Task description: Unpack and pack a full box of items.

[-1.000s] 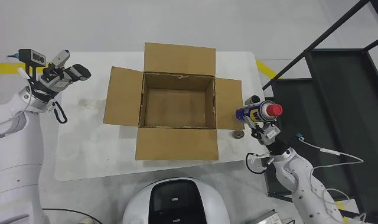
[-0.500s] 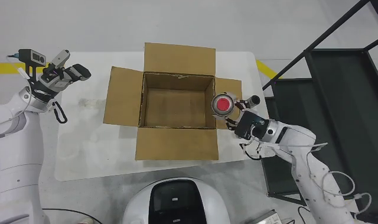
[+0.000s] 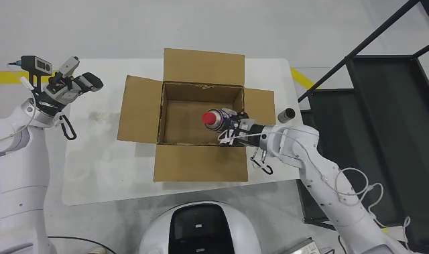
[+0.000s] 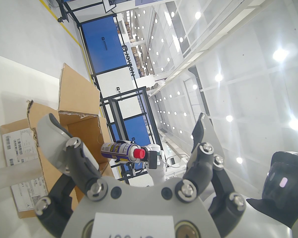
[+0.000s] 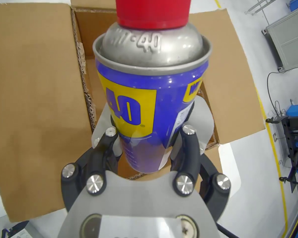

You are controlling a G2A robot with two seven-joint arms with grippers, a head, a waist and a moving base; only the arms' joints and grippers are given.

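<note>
An open cardboard box (image 3: 141,116) stands mid-table with its flaps spread out; the floor I can see inside it is bare. My right gripper (image 3: 234,128) is shut on a blue and yellow spray can (image 3: 216,118) with a red cap, held over the right part of the box opening, cap pointing toward the box's middle. In the right wrist view the fingers (image 5: 201,122) clamp the can (image 5: 149,87) low on its body, above the box (image 5: 34,75). My left gripper (image 3: 84,83) hovers open and empty by the table's far left edge, its spread fingers (image 4: 49,127) tilted up.
A small dark cylinder (image 3: 287,114) sits at the table's right edge, beyond the right flap. A black metal frame and steps (image 3: 362,100) stand close to the right of the white table (image 3: 100,167). Bare tabletop lies left of and in front of the box.
My right arm has carried the spray can from the table's right edge leftward over the box, and the cap has swung round toward the box's middle. The left arm has kept still.
</note>
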